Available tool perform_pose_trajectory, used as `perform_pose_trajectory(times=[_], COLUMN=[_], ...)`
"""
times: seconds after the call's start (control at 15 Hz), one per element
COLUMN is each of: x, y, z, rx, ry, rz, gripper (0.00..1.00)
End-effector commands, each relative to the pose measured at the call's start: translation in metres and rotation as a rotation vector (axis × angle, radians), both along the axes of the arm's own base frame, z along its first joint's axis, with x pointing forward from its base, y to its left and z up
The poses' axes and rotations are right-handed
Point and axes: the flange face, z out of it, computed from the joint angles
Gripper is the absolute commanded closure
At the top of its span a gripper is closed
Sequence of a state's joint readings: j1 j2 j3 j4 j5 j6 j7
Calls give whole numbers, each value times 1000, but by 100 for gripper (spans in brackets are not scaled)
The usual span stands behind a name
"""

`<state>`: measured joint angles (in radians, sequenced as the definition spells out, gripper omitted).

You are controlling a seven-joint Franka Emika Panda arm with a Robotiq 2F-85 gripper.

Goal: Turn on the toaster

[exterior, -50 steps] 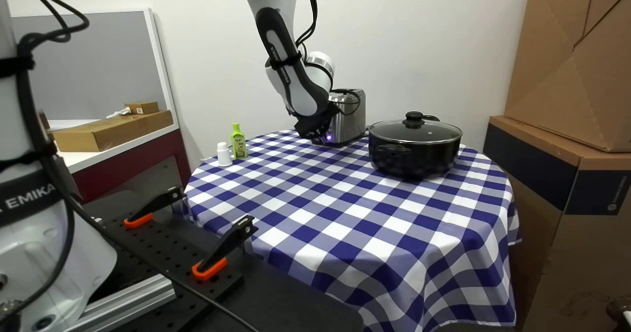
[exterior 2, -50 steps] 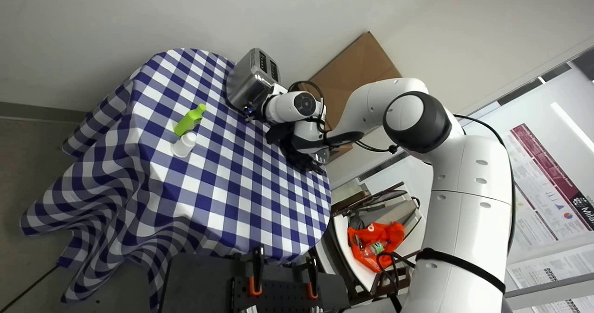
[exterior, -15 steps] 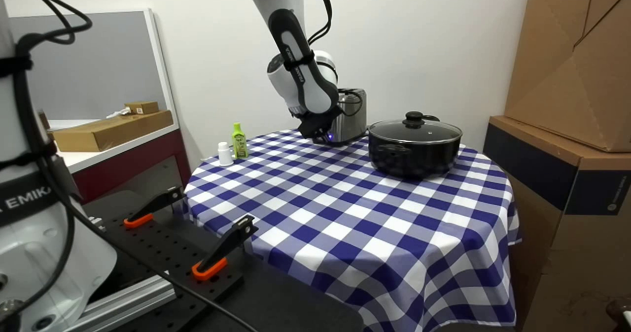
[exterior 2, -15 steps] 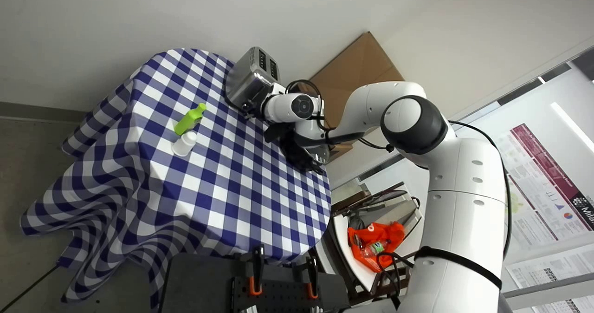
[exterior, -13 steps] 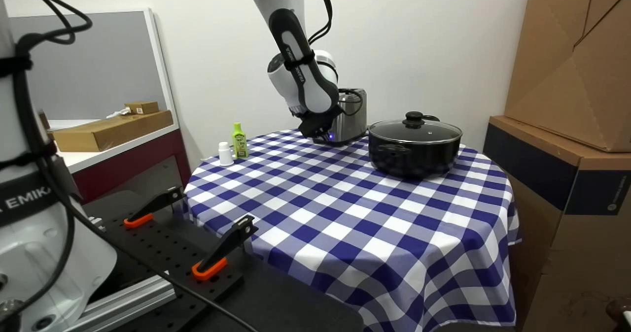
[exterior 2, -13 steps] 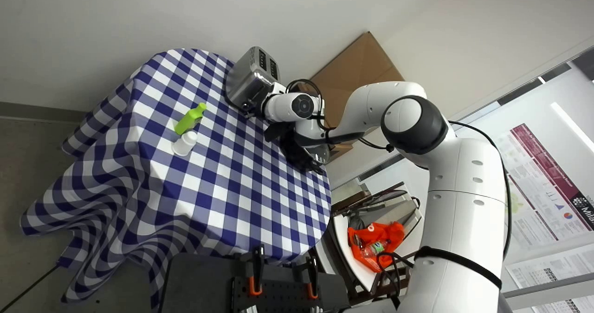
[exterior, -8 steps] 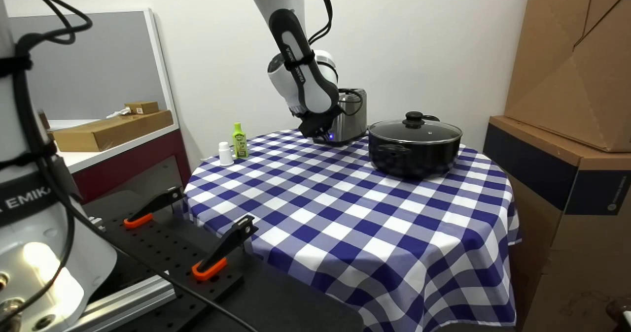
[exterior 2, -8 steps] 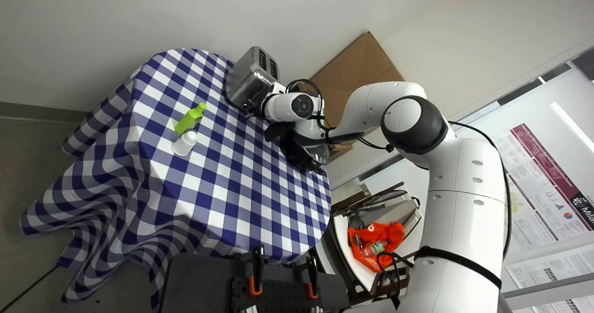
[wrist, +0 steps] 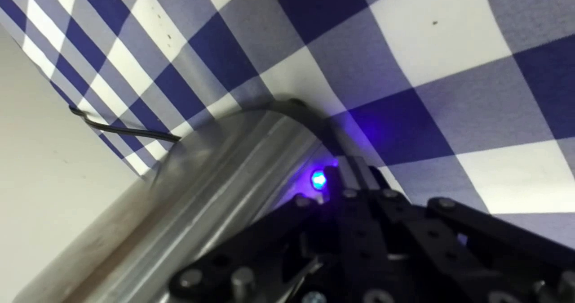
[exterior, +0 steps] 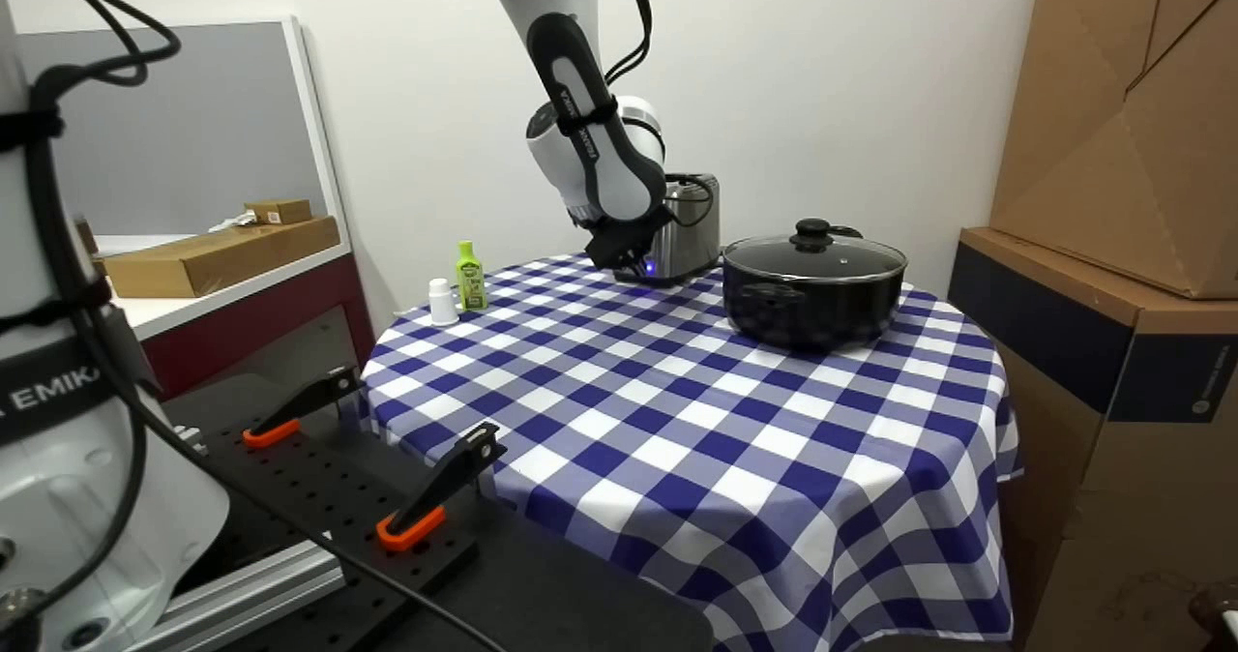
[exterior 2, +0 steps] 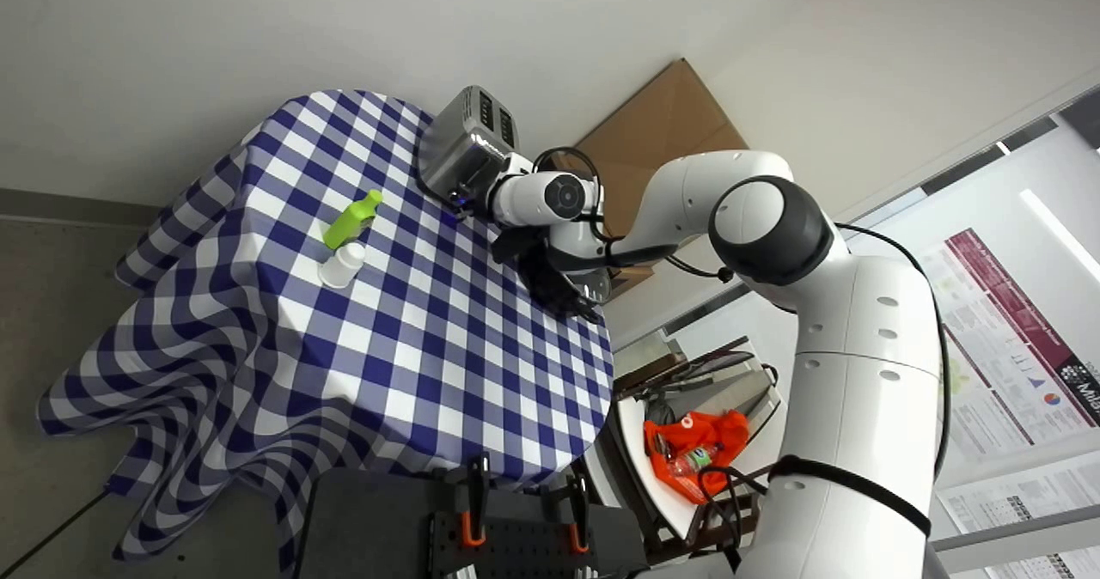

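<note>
Toaster [exterior 2: 455, 154] sat on the checked cloth [exterior: 619, 410], left of the gripper [wrist: 356, 172] in the wrist view. Gripper was pressed together, tip just beside the toaster's glowing blue light [wrist: 319, 180]; contact unclear. Press likely had to go leftward.

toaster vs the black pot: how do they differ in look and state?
Finish: the toaster is shiny silver metal; the pot is black.
Top: the toaster has slots; the pot is covered by a see-through lid.
Light: a blue light glows on the toaster; none shows on the pot.
Shared: both stand on the checkered tablecloth.
</note>
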<state>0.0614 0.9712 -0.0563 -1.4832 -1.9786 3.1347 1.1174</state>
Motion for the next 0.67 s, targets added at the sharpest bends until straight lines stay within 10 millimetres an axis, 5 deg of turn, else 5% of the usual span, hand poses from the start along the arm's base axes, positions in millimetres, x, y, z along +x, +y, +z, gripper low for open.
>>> perform_pose_trajectory(times=[0.0,0.6], x=[-5,10], y=[-1,-3], z=[11,0], rx=[2,-15], ry=[11,-16], rz=[11,-13], gripper=[100,100])
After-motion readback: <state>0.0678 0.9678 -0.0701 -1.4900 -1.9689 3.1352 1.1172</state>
